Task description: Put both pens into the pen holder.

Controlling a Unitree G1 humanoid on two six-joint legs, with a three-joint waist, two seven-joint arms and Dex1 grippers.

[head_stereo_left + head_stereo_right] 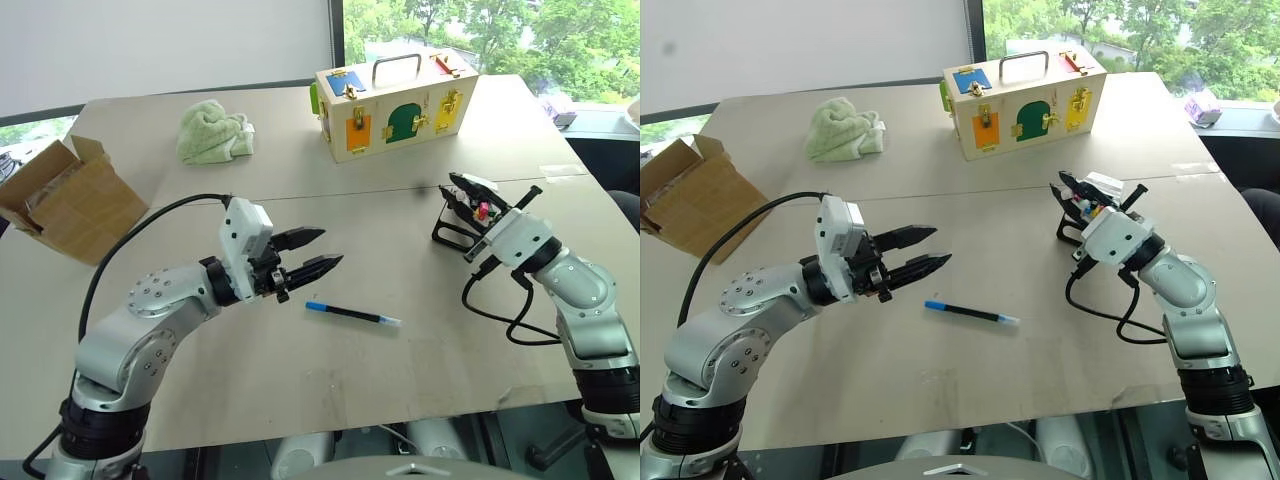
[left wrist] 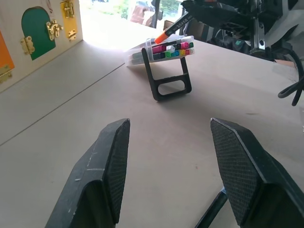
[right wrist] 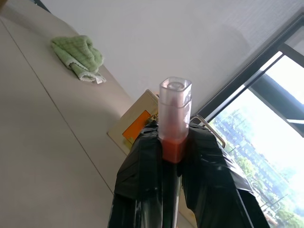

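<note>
- Pen, orange-ended (image 3: 175, 114): clamped between the closed fingers of the right hand (image 1: 462, 186), clear cap end protruding, directly over the pen holder.
- Pen holder (image 1: 462, 222): tilted black stand with coloured markers, at 3 o'clock on the surface (image 1: 400, 380).
- Pen, blue-ended (image 1: 352, 314): lying flat at centre, free of both hands.
- Left hand (image 1: 312, 252): fingers wide apart, empty, raised just at 10 o'clock of the blue-ended pen.
- Wooden box (image 1: 395, 105): 12 o'clock.
- Green cloth (image 1: 213, 131): 11 o'clock.
- Cardboard box (image 1: 65, 195): 9 o'clock.
</note>
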